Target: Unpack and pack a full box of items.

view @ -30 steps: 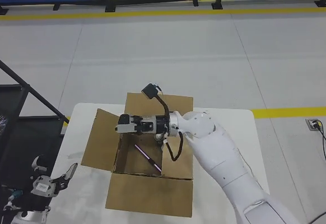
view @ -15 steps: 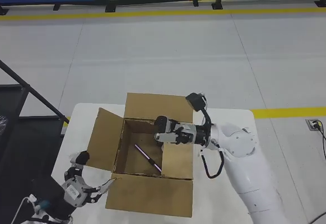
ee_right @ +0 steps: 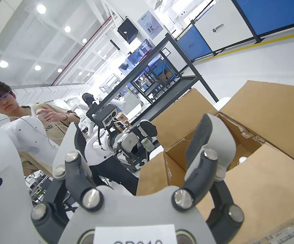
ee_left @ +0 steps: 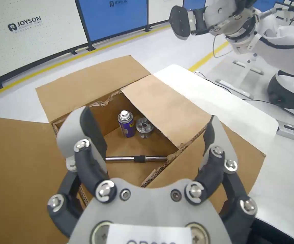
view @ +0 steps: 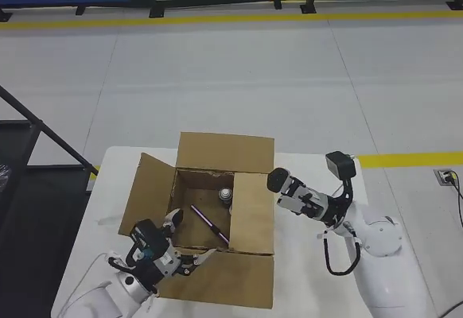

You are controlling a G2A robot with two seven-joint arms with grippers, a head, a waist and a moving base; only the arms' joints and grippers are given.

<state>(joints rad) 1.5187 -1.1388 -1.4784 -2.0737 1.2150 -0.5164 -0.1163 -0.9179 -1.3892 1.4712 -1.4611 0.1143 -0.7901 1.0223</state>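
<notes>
— Both arms had shifted: the right gripper (view: 283, 187) drew back off the box (view: 225, 149) to its right side, the left gripper (view: 190, 237) came up over the near flap (view: 215, 280)
— Jaws?
— Both spread wide, empty. The box sat open on the table (view: 315, 274), a rod (ee_left: 136, 158) flat on its floor, a can (ee_left: 125, 125) and a metal part (ee_left: 143, 127) upright in a far corner
— Risks?
— Likely the left gripper snagging the near flap's edge on entry, or the flat rod slipping a pinch. The right flap (view: 251, 215) leaned over the opening, crowding the can
</notes>
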